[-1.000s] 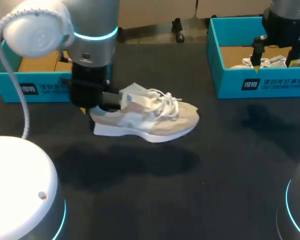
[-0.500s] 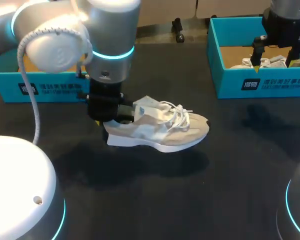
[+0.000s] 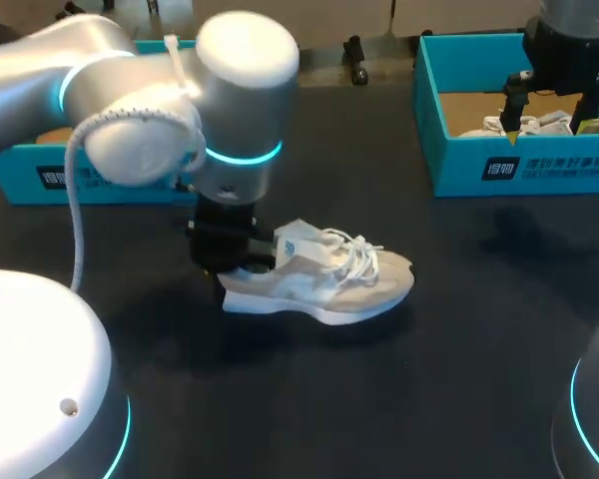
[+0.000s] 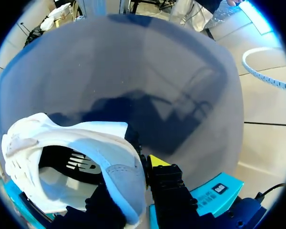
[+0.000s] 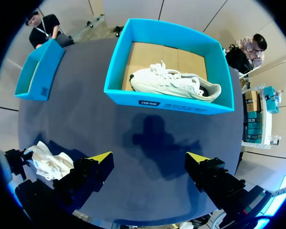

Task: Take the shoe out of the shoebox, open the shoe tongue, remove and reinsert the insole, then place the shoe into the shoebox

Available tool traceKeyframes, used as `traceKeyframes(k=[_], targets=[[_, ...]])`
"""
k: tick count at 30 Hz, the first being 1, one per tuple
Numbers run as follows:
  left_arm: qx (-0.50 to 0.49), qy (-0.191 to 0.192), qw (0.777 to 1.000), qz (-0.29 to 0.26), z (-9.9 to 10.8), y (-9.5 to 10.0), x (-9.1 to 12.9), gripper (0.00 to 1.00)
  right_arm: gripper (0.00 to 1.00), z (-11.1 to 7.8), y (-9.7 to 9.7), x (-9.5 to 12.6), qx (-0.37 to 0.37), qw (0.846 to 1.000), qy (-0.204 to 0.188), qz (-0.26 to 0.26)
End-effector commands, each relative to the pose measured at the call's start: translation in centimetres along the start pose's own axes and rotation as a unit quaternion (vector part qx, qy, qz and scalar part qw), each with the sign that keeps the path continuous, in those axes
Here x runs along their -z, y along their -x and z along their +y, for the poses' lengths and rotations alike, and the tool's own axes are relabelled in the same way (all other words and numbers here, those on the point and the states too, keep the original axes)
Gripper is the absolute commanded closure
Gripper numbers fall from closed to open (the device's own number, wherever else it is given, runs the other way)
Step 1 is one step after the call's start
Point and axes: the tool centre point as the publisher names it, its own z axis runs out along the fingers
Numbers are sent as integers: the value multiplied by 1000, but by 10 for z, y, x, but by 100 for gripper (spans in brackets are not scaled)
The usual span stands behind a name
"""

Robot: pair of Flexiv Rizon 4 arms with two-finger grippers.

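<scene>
A beige and white sneaker [image 3: 329,279] sits low over the middle of the black table, toe pointing right, laces loose. My left gripper [image 3: 230,267] is shut on its heel. In the left wrist view the heel collar [image 4: 119,167] runs between the fingers of the left gripper [image 4: 131,191], with one finger inside the shoe and the yellow-tipped one [image 4: 155,161] outside. My right gripper [image 3: 554,112] hangs open just in front of the right-hand blue shoebox [image 3: 519,170]. In the right wrist view the right gripper [image 5: 149,157] holds nothing, and the box [image 5: 167,102] ahead of it holds a second white shoe [image 5: 174,82].
Another blue box [image 3: 40,175] stands at the back left behind my left arm; the right wrist view also shows this left box [image 5: 38,71]. Bare black tabletop [image 3: 379,399] stretches in front of the sneaker.
My left arm has carried the sneaker to the right and toward the front, and lowered it closer to the table. The right arm has kept still.
</scene>
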Motion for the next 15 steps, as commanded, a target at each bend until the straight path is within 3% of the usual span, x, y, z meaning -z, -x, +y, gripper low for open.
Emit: traceKeyframes(k=[1,15], targets=[[2,-3,1000,6,2,13,-16,100,0,-1,0,-1,0,1000,1,1],[37,-19,999,3,-4,25,-44,100,0,-1,0,-1,0,1000,1,1]])
